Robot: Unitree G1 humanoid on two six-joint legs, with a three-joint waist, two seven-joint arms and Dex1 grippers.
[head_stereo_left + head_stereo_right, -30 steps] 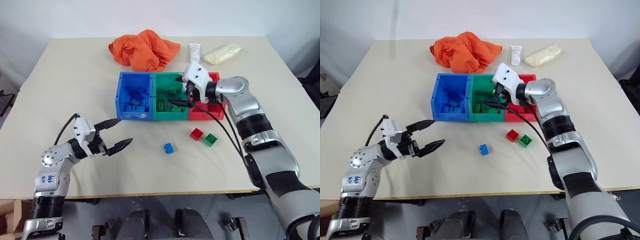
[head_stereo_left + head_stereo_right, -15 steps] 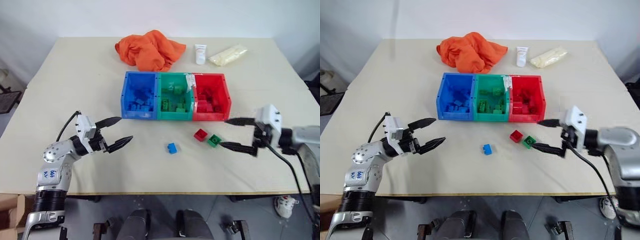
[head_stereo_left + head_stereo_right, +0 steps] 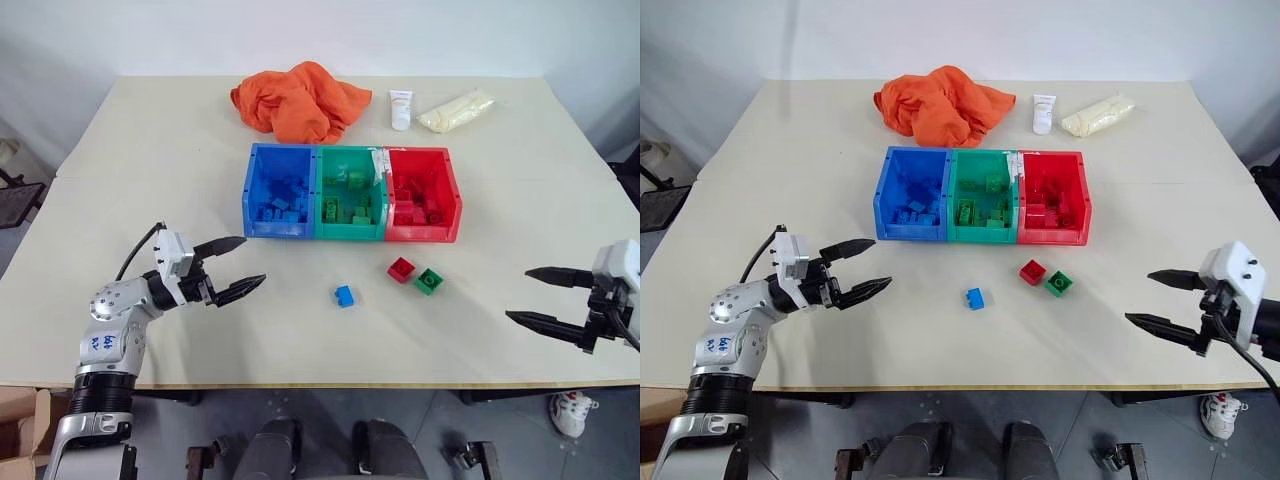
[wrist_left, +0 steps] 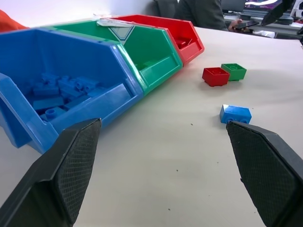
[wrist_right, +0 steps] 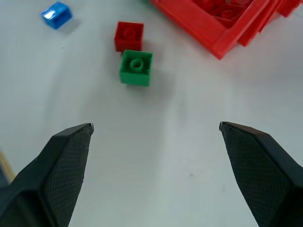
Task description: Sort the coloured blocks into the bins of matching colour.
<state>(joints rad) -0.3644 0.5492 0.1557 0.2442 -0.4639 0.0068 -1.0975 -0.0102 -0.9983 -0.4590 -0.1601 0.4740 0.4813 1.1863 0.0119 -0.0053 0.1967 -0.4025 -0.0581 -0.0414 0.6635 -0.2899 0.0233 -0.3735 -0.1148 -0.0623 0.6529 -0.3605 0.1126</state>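
Observation:
Three joined bins stand mid-table: blue (image 3: 275,228), green (image 3: 348,230) and red (image 3: 420,233), each holding several blocks of its own colour. In front of them three loose blocks lie on the table: a blue one (image 3: 345,296), a red one (image 3: 401,269) and a green one (image 3: 430,281), the last two touching. My left gripper (image 3: 253,260) hovers open and empty at the front left, pointing toward the blue block (image 4: 235,114). Open and empty too, my right gripper (image 3: 517,293) is at the front right, well right of the green block (image 5: 136,68).
Behind the bins lie an orange cloth (image 3: 298,98), a white tube (image 3: 400,108) and a pale yellow bag (image 3: 455,109). The table's front edge (image 3: 330,381) runs just below both grippers.
My right gripper has drawn back from over the green bin to the table's front right, still open and empty. The left gripper has stayed put.

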